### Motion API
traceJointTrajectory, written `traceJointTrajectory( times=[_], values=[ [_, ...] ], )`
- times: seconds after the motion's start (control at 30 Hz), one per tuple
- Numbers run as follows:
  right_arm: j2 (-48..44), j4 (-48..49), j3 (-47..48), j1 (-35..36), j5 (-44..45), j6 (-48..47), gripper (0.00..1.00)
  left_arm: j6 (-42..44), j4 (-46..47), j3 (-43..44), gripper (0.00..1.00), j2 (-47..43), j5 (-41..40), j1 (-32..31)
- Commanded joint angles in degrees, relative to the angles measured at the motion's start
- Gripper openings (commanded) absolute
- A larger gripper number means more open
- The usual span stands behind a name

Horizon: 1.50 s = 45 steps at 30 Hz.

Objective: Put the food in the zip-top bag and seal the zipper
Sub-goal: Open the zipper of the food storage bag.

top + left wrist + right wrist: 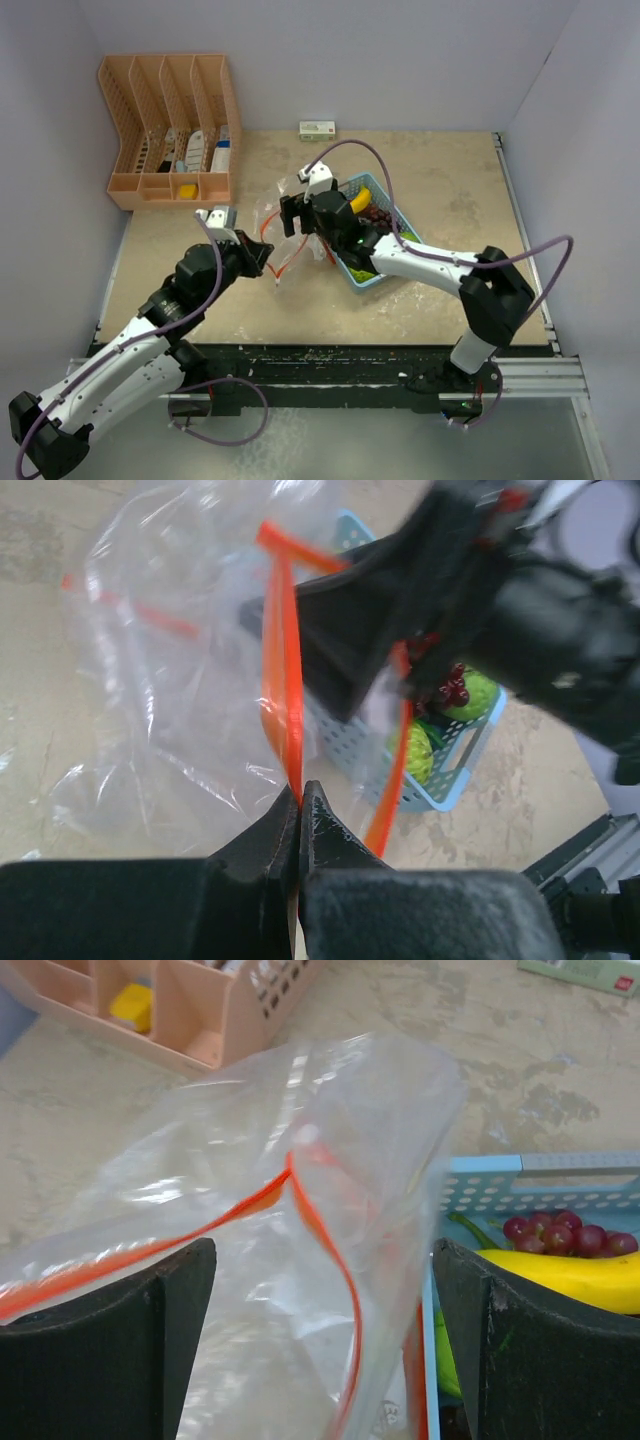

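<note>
- At the middle of the table [450,200], the left hand [300,790] is shut tight on the orange zipper strip [283,680] of the bag [150,680].
- Right hand [320,1260]: spread wide, empty, straddling the bag mouth.
- Banana [570,1275] and grapes [560,1232] lie in the basket [500,1185], just beside the bag.
- Recommended: pinch only the free lip and draw it away; catching both layers would close the mouth.

zip-top bag [330,1150] thin clear plastic film, glossy, crinkled, with glare. zipper strip [283,695] orange-red plastic, smooth, semi-gloss. basket [520,1185] light-blue hard plastic, perforated, satin. banana [570,1278] smooth yellow skin, low sheen. grapes [560,1232] dark red, shiny. green fruits [478,695] lime, bumpy, dull. left gripper [302,792] and right gripper [322,1260] matt black plastic, slightly grainy. table [450,190] beige mottled stone-look top, matt, scuffed. organizer [170,110] peach plastic lattice, matt.
</note>
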Motion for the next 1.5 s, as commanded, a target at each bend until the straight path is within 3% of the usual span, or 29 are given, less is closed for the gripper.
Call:
traceJointTrajectory(
  times=[0.0, 0.1, 0.23, 0.47, 0.67, 0.8, 1.0, 1.17, 1.33, 1.47],
  values=[
    [4.7, 2.6, 4.1, 0.0, 6.8, -1.6, 0.90, -2.4, 6.8, 2.7, 0.00, -0.7, 4.8, 0.0],
    [6.1, 3.9, 4.9, 0.0, 15.3, 0.5, 0.90, -3.1, 7.2, 2.8, 0.00, -1.0, 6.9, -0.1],
    [6.6, 10.6, 6.3, 0.0, 20.1, 2.3, 0.92, -4.2, 7.1, 1.7, 0.00, -0.8, 8.8, -0.1],
    [2.5, 17.3, 6.8, 0.0, 16.1, 6.3, 0.93, -4.2, 2.9, -0.9, 0.00, -2.8, 5.7, -0.1],
    [0.2, -0.9, 10.9, 0.0, 2.2, 6.2, 0.96, -1.9, -3.9, 1.3, 0.00, -3.3, -2.5, -0.1],
    [-5.0, -9.7, 5.9, 0.0, -7.3, 3.2, 1.00, -0.2, -5.8, 4.2, 0.00, -0.9, -9.6, -0.1],
    [-15.7, -21.6, -1.8, 0.0, -13.6, 2.4, 1.00, 3.0, -2.3, 6.4, 0.00, 5.9, -17.1, -0.1],
    [-26.1, -27.0, -6.9, -0.1, -6.4, 8.7, 1.00, 3.4, -0.3, 6.8, 0.00, 8.5, -17.4, -0.1],
    [-27.4, -40.5, -5.2, -1.6, 14.9, 17.6, 1.00, 3.3, 0.8, 5.6, 0.00, 4.7, -16.9, -0.1],
    [-22.6, -44.1, -4.6, -9.0, 10.8, 21.3, 1.00, 3.3, 1.5, 5.0, 0.00, 2.8, -15.7, -0.1]
  ],
)
